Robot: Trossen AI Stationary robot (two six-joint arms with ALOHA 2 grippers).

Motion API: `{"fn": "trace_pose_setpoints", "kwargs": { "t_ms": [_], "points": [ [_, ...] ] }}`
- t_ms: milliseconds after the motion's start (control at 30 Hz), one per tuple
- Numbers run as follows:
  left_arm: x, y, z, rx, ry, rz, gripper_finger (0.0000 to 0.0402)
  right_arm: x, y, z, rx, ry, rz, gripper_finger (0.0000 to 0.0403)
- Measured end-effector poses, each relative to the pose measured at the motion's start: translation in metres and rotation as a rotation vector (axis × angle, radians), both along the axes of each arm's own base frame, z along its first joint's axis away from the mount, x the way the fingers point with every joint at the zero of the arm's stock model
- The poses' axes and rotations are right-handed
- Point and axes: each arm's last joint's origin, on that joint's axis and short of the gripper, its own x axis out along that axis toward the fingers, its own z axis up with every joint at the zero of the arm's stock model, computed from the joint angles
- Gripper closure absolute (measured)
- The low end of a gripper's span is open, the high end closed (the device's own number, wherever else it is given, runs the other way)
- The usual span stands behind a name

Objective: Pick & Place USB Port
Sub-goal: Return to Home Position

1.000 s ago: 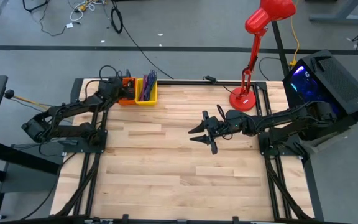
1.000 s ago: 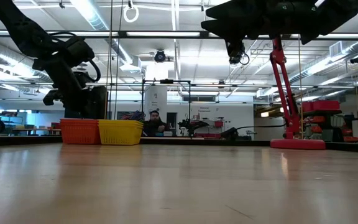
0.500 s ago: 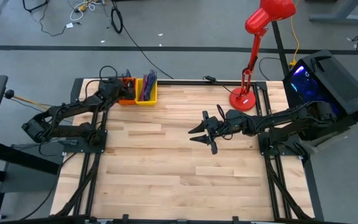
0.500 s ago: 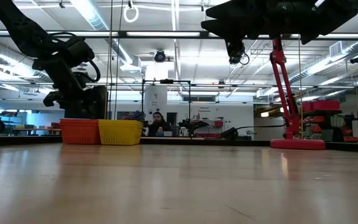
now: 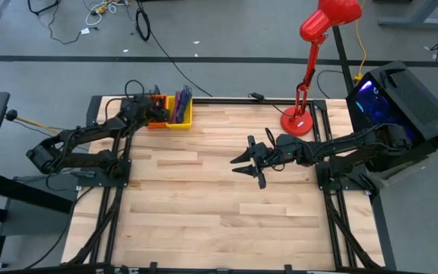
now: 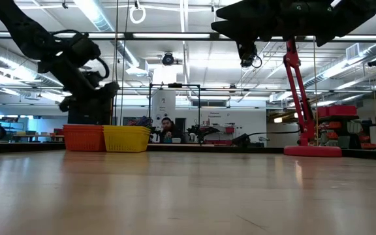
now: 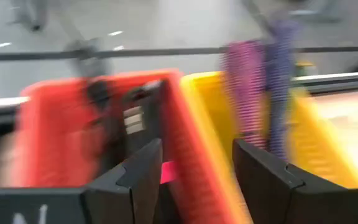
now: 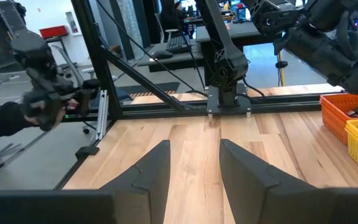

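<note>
At the table's far left an orange bin [image 5: 157,122] and a yellow bin [image 5: 179,116] stand side by side. Small dark parts [image 7: 127,116], perhaps USB ports, lie in the orange bin, blurred in the left wrist view. Purple pieces [image 7: 253,87] stand in the yellow bin. My left gripper [image 7: 194,149] hangs open just above the bins, its fingers over their shared wall, holding nothing. My right gripper [image 5: 243,163] hovers open above the table's middle with nothing between its fingers [image 8: 194,152].
A red desk lamp stands with its base [image 5: 298,121] at the far right of the table. A dark computer case [image 5: 401,95] sits beyond the right edge. In the low view a person [image 6: 167,128] shows in the room behind the bins.
My left gripper has shifted a little toward the table's right edge above the bins, from over the orange bin toward the wall it shares with the yellow one. My right arm has kept still.
</note>
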Motion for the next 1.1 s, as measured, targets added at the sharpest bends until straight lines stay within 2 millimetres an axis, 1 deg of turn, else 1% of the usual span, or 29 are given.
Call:
{"fn": "trace_pose_setpoints", "kwargs": {
  "t_ms": [267,400,533,700,933,1100],
  "points": [
    [0.025,-0.009,0.017,0.117,-0.155,-0.257,0.0202,0.0,0.0,-0.002,0.001,0.023,0.0,0.0262],
    [0.034,-0.018,0.017,0.095,-0.171,-0.418,0.0202,0.0,0.0,-0.003,0.006,0.029,-0.001,0.0262],
    [0.044,-0.031,0.016,0.046,-0.209,-0.592,0.0202,0.0,0.0,-0.001,0.008,0.017,-0.001,0.0262],
    [0.06,-0.054,0.018,0.053,-0.228,-0.749,0.0202,0.0,0.0,-0.001,0.008,0.017,-0.001,0.0262],
    [0.082,-0.096,0.029,0.161,-0.29,-0.983,0.0202,0.0,0.0,-0.001,-0.009,0.012,0.001,0.0262],
    [0.092,-0.125,0.038,0.238,-0.363,-1.125,0.0203,0.0,0.0,-0.001,-0.043,0.001,0.0,0.0262]
  ]
}}
